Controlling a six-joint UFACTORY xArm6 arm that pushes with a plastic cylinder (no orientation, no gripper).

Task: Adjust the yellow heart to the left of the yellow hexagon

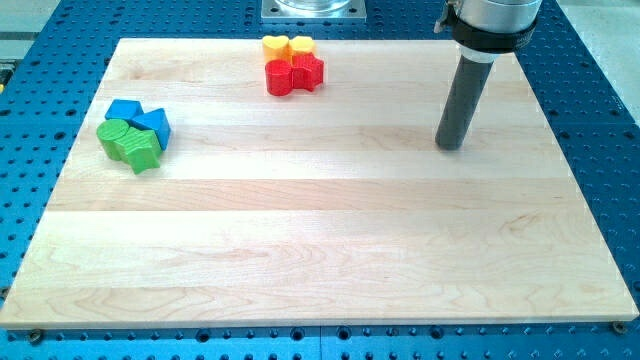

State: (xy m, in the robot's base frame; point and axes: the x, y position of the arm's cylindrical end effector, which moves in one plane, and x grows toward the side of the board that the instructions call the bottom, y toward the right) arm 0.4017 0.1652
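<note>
Two yellow blocks touch each other at the view's top centre of the wooden board [330,240]. The left yellow block [275,45] looks like the heart and the right yellow block [301,45] like the hexagon, though both are too small for their shapes to be certain. My tip [452,147] rests on the board far to the view's right of them and lower, touching no block. The dark rod rises from it to the arm's collar at the view's top right.
A rounded red block [279,78] and a red star-like block [308,72] sit directly below the yellow pair, touching it. At the view's left, two blue blocks [138,116] and two green blocks [130,142] form a tight cluster.
</note>
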